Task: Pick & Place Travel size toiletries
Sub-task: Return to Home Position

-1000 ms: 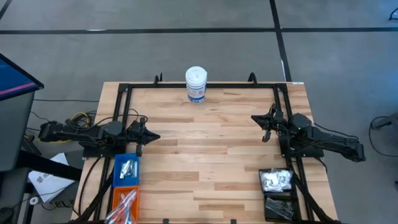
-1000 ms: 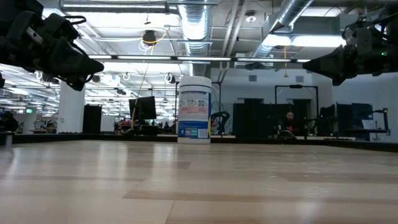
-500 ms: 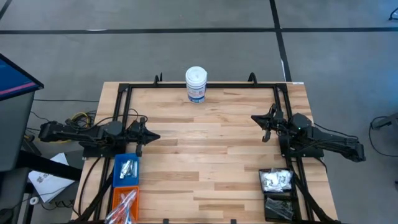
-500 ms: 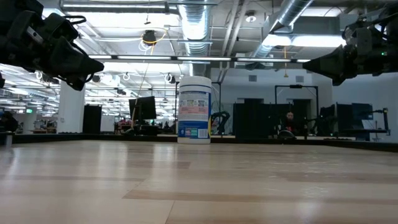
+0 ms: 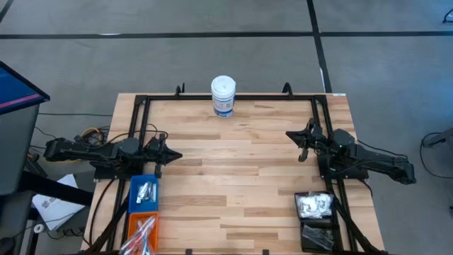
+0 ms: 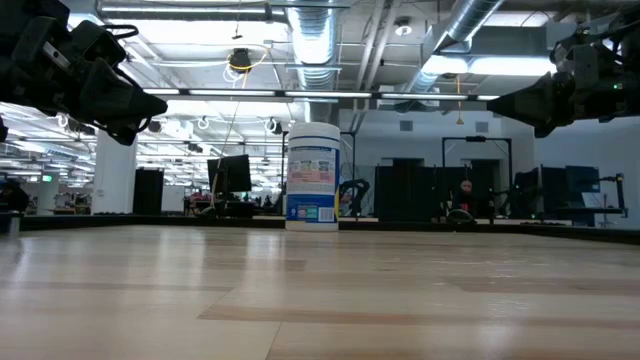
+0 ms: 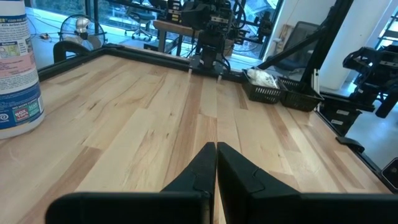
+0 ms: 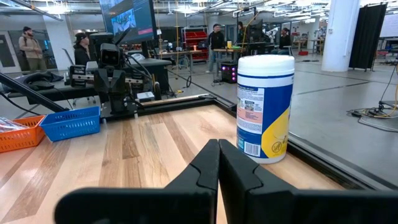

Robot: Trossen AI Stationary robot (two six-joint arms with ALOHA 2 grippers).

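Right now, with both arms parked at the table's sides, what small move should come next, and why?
Probably none: I'd just hold both arms where they are. The left hand and right hand are shut and empty at the sides of the table. The toiletries I can see lie in the blue bin, orange bin and black bins.

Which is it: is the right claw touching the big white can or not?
Apart. The high view shows a wide stretch of bare table between the right gripper, by the right edge, and the white canister at the far edge.
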